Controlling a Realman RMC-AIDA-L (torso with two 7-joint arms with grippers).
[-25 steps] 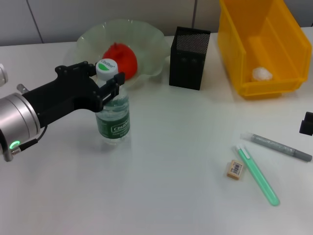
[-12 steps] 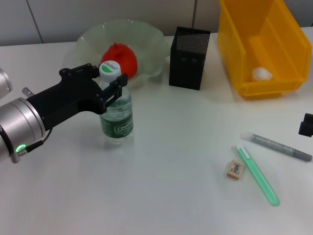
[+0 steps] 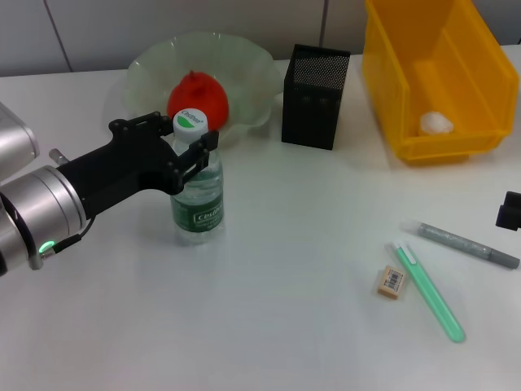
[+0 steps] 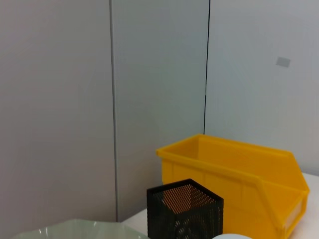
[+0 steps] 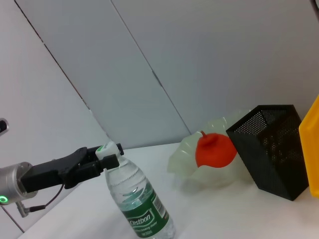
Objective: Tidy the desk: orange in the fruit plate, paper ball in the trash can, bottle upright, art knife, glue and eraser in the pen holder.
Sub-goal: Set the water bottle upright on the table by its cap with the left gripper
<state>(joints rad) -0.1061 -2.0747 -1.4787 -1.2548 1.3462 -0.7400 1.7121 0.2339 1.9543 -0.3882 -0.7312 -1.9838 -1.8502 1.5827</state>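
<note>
With the bottle [image 3: 197, 191] standing upright on the desk [image 3: 269, 309], what matters next is the grip at its neck: the left gripper [image 3: 189, 147] comes in from the robot's left, fingers clamped just under the white-and-green cap, bottle axis vertical. Judgement: base looks seated, so the next move is to open and back out sideways along the arm's line; any lift or twist could tip it

Nearer the robot's right: the eraser [image 3: 391, 282], a green stick [image 3: 429, 290] and a grey pen-shaped item [image 3: 468, 245] lie flat, well apart from the left arm. Right gripper [image 3: 510, 208] only shows as a dark edge at the right border, can't tell its fingers; it's clearly the nearer arm for those three

Farther back: the orange [image 3: 198, 95] sits in the fruit plate [image 3: 146, 65], pen holder [image 3: 315, 96] beside it, paper ball [image 3: 435, 123] inside the trash can [image 3: 480, 65]
</note>
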